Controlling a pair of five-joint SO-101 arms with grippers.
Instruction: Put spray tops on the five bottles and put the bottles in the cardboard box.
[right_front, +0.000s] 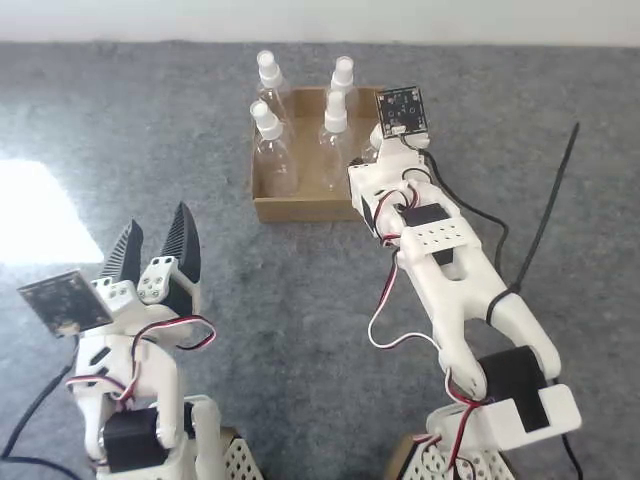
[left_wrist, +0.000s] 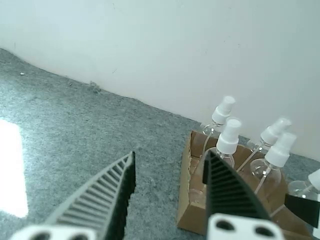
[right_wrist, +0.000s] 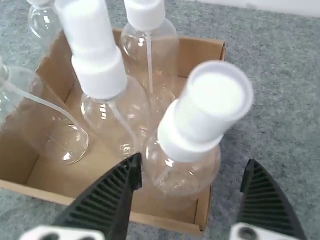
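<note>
Fifth spray bottle (right_wrist: 197, 130) is sitting upright in the cardboard box (right_front: 300, 208), at the box's 4 o'clock corner. Its long axis is vertical, with the spray top (right_wrist: 215, 100) pointing up. It is being straddled by the right gripper (right_wrist: 192, 167), jaws wide, apparently no contact. It is being judged light, thin-walled, slick and tippy, best gripped at the neck. Left gripper (right_front: 158, 222) is parked at 8 o'clock, jaws half open, empty.

Five clear bottles (right_front: 276, 160), each wearing a white spray top (right_front: 265, 118), stand upright in the open brown cardboard box (right_front: 300, 210) at the desk's (right_front: 290, 310) far middle; one (right_wrist: 182, 165) fills its near-right corner.
</note>
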